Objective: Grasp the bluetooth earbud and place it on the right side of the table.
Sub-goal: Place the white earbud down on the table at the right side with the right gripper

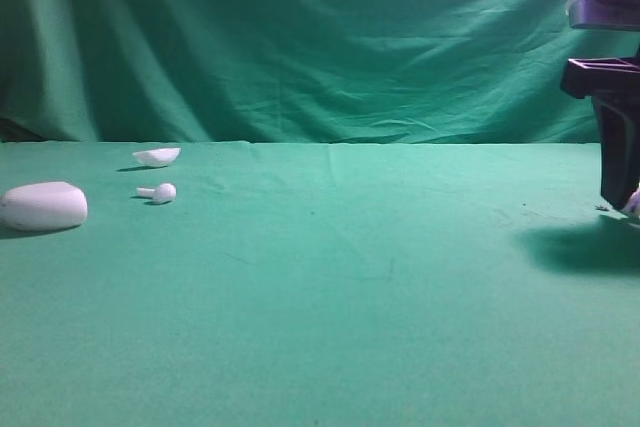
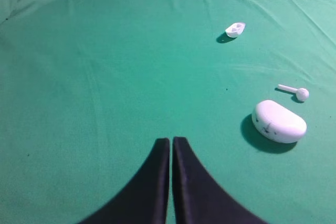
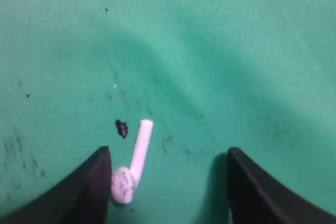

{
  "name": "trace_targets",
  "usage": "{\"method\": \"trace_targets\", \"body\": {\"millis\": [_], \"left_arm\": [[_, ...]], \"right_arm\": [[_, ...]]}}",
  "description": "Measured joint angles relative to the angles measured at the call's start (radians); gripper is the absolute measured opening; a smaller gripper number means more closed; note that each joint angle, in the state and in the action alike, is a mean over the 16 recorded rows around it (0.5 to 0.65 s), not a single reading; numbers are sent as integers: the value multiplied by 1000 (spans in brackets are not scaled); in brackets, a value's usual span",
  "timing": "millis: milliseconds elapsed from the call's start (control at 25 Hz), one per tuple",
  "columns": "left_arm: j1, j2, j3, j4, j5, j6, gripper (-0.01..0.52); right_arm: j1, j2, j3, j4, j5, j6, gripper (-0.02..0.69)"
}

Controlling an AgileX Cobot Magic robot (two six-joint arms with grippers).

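Right claw spread; bluetooth earbud against its left finger.

The table is covered in matt green cloth, lightly creased and flecked with dark specks in the right wrist view; the backdrop is the same cloth, hanging in soft folds. The bluetooth earbud looks like smooth white plastic, as does its twin. The case is smooth, faintly glossy white plastic. Both grippers' fingers look matt black plastic.
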Motion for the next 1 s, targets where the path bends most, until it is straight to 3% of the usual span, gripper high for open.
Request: {"method": "trace_targets", "body": {"millis": [520,1000], "left_arm": [[0,0,0,0,0,0,0],[0,0,0,0,0,0,0]], "right_arm": [[0,12,-12,-75,19,-17,379],[0,-50,-173,-53,236,-20,379]]}}
